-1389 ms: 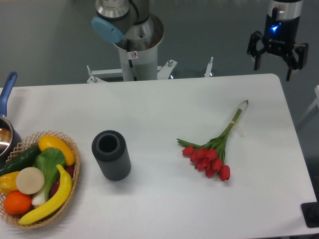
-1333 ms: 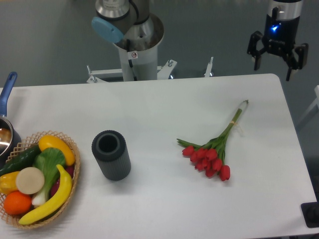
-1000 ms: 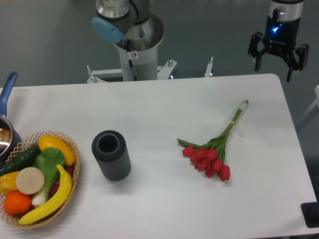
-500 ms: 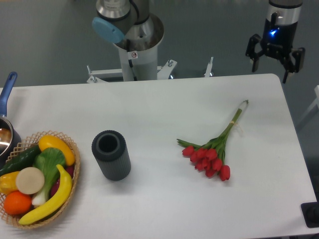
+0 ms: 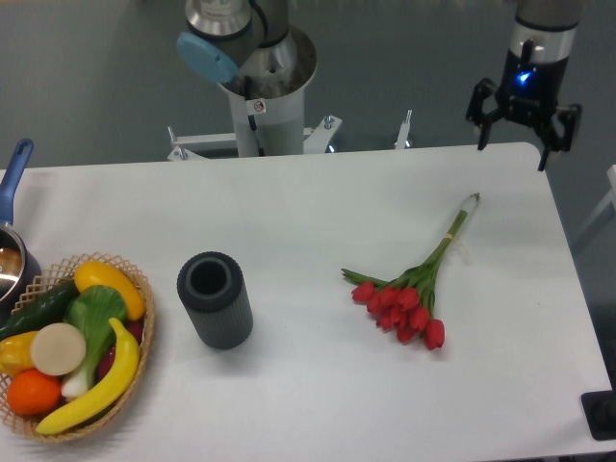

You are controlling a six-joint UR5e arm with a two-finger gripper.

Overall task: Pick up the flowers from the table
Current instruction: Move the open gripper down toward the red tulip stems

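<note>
The flowers (image 5: 412, 286), a bunch of red tulip buds with long green stems tied together, lie flat on the white table (image 5: 308, 404), right of centre, buds toward the front and stem ends toward the back right. My gripper (image 5: 513, 150) hangs at the table's back right corner, beyond the stem ends and well apart from them. Its fingers are spread open with nothing between them.
A dark grey ribbed cylinder (image 5: 214, 299) stands left of centre. A woven basket (image 5: 72, 345) of fruit and vegetables sits at the front left, with a pot with a blue handle (image 5: 12, 221) behind it. The arm's base (image 5: 260, 77) stands behind the table's back edge.
The gripper has shifted a little to the left and slightly toward the table; it stays open. The flowers have not moved.
</note>
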